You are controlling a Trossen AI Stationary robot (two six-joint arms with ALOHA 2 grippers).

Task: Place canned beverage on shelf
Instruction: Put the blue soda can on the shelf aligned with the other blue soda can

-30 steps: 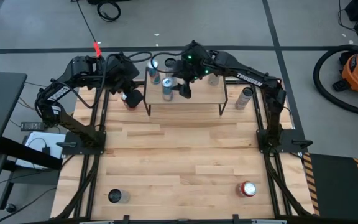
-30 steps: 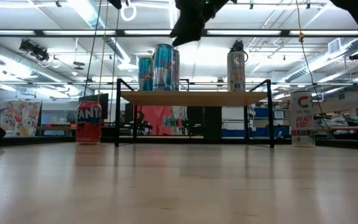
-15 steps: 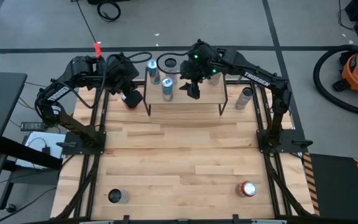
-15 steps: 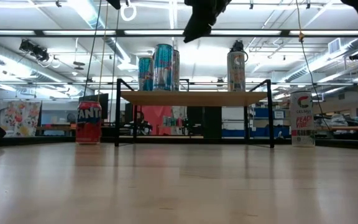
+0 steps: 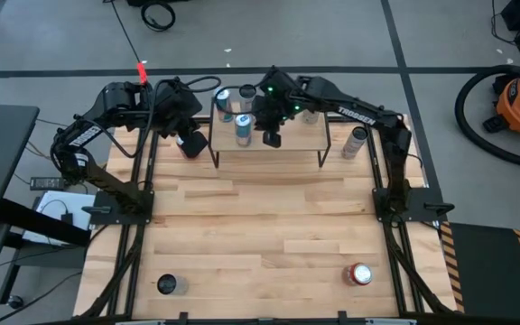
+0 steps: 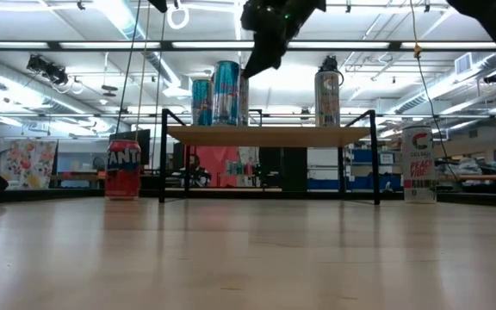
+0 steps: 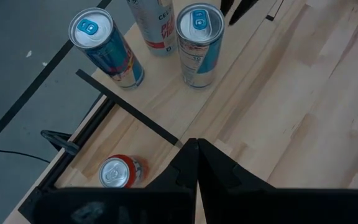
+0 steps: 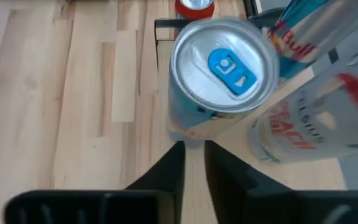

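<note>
Up at the table's 12 o'clock edge sits the shelf point(image 5: 273, 146), a low wood board on black legs; 4 cans stand on it, all upright; a blue can point(image 5: 223, 102) at its far left corner, a white can point(image 5: 247, 96) right beside that, a silver-blue can point(image 5: 242, 128) just in front of those 2, and a silver can point(image 5: 310, 113) off toward the shelf's 3 o'clock end, well apart from the others; the right gripper point(image 5: 270, 137) hangs above the shelf just beside the silver-blue can, not touching it, fingers point(image 8: 166, 174) nearly together with only a thin gap and nothing between them; pretty sure it's empty; the left gripper point(image 5: 194, 143) is parked off the shelf's 9 o'clock side, over the red can point(image 6: 122, 170) standing on the table point(image 5: 269, 226), fingers point(image 7: 182, 168) pressed together, holding nothing; a white Celsius can point(image 6: 417, 164) stands on the table past the shelf's 3 o'clock end; down near the table's 6 o'clock edge there's a dark can point(image 5: 167, 285) at the left and another red can point(image 5: 359, 274) at the right, both far from the shelf.
</note>
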